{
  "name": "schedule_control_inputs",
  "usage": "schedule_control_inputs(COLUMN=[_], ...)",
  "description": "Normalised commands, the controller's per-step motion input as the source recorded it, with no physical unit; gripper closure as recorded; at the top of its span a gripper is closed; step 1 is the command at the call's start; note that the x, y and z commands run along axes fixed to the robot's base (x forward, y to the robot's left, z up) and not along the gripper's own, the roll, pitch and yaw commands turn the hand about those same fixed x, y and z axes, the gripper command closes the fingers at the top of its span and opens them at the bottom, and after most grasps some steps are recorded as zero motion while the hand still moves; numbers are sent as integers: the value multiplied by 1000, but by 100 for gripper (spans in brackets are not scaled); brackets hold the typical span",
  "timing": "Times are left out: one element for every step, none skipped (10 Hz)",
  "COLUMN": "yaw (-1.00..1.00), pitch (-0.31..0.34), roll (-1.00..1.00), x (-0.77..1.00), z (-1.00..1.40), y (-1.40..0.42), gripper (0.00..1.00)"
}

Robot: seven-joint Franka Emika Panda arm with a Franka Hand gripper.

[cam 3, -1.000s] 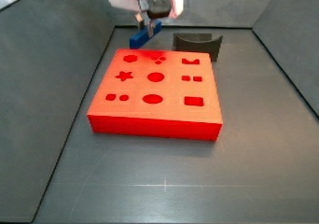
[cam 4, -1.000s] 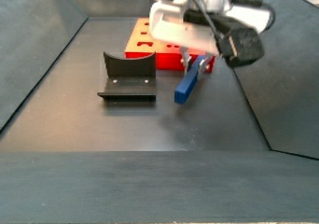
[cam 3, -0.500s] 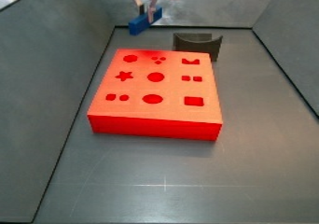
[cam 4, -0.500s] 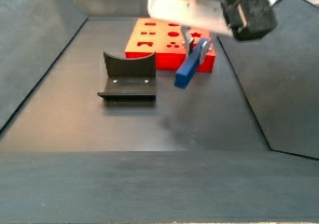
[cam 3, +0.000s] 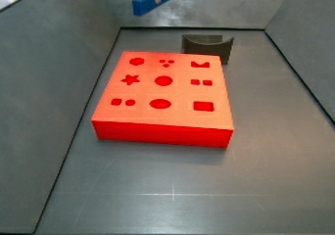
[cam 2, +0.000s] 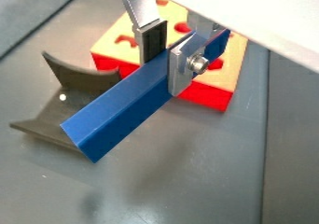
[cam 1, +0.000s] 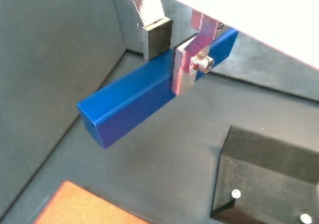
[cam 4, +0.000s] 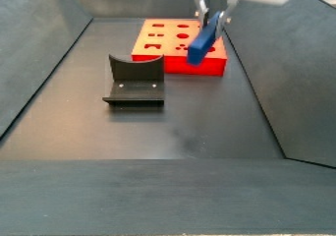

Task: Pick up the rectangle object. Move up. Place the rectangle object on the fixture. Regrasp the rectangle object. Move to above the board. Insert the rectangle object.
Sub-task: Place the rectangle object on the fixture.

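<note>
My gripper is shut on the blue rectangle object, gripping it near its middle; the bar hangs tilted, high above the floor. Both wrist views show it, and in one the bar hangs over the floor between fixture and board. In a side view the bar is at the top edge, behind the red-orange board. In the other the bar hangs before the board, with the fingertips showing. The dark fixture stands bare on the floor beside the board.
Grey walls enclose the dark floor on all sides. The fixture stands by the board's far right corner in a side view. It also shows in the wrist views, as does the board.
My gripper has risen straight up with the blue bar in it; its body has left the top of one side view. Board and fixture have not moved.
</note>
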Motion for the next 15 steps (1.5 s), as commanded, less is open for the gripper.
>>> schedule_control_inputs(yaw=[-8,0,1000,1000,1000,1000,957,622,419,238,159,98,80,60,50], pitch=[64,83,110,126,165,201,211,162,134,113,111,114,118,124,131], roll=[73,80,92,96,117,137,154,147,125,108,104,102,102,101,101], x=[-7,2,1000,1000,1000,1000,1000,1000,1000,1000,1000,1000,1000,1000,1000], z=[535,268,206,144,141,134,122,106,100,90,83,71,67,56,51], y=[12,13,-484,-482,-416,-383,-365,-324,-301,-268,-244,-215,-199,-169,-152], gripper=[100,100,100,100,100,100,100,100,100,100,100,100,100,100,100])
